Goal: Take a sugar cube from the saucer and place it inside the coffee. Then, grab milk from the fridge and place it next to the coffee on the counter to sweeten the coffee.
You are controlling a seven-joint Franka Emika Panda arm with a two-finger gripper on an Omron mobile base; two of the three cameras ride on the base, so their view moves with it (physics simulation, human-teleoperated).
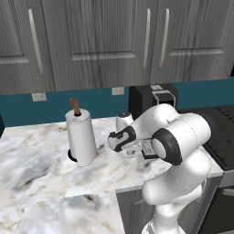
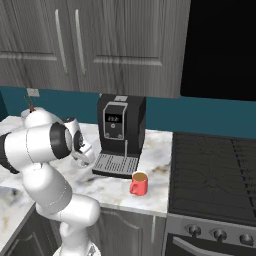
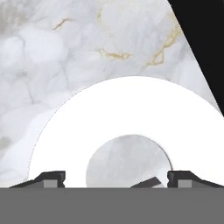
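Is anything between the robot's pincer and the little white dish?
A small dark piece, too unclear to name. The open pincer hangs right over the shallow round whitish saucer on the marbled stone counter, with that piece between them.

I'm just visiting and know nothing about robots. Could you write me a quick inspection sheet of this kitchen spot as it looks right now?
Surface: marbled counter, white-grey with tan veins, over dark cabinets.
Job's things: saucer lies flat on the counter, directly under the hand camera; red mug of coffee stands upright in front of the coffee machine, near the counter edge.
Clutter: paper towel roll upright on the counter.
Gripper: gripper is open, its fingertips spread just above the saucer; a small dark piece sits between them, too unclear to name.
Cables: nothing seen.
Surroundings: grey wall cabinets, teal backsplash, black stove to the right.
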